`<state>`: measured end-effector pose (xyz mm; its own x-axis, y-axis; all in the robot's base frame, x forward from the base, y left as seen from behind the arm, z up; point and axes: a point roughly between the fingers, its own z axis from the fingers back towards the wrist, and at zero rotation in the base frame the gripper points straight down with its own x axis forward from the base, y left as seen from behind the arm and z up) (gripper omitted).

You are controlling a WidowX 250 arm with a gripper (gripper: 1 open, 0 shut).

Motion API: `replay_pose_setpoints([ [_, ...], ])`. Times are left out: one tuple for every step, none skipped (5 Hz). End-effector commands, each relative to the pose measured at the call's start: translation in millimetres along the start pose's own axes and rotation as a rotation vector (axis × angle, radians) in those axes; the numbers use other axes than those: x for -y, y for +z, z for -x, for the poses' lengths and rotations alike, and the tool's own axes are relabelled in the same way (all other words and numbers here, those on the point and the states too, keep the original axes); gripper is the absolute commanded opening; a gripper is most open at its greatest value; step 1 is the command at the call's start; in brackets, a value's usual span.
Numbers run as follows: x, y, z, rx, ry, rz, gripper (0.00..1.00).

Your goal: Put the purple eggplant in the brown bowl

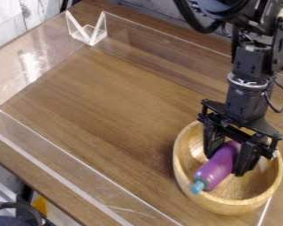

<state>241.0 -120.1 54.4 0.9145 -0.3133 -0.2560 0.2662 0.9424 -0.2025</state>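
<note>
The purple eggplant (218,165) hangs tilted between my gripper's (236,150) black fingers, its teal stem cap (200,186) pointing toward the bowl's near left rim. My gripper is shut on the eggplant's upper end and sits low inside the brown bowl (186,181), a wide light-wood bowl at the lower right of the table. I cannot tell whether the stem cap touches the bowl's bottom.
A wooden tabletop (109,97) is fenced by clear acrylic walls (61,172). A small clear plastic stand (87,26) sits at the far left corner. The bowl lies close to the table's right edge.
</note>
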Motion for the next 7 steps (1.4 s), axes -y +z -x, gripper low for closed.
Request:
replay_pose_setpoints([
  [8.2, 33.5, -2.1, 0.08, 0.01, 0.009, 0.0],
  [-1.7, 10.6, -8.5, 0.073, -0.013, 0.005, 0.0],
  [-12.1, -5.4, -13.8, 0.071, -0.03, 0.002, 0.0],
  [-5.7, -7.4, -13.7, 0.062, -0.027, 0.005, 0.0],
  [2.3, 0.4, -11.4, 0.067, -0.02, 0.011, 0.0],
  [-0.4, -3.3, -7.7, 0.065, -0.045, 0.01, 1.0],
  [-3.6, -6.4, -4.0, 0.064, -0.07, 0.004, 0.0],
])
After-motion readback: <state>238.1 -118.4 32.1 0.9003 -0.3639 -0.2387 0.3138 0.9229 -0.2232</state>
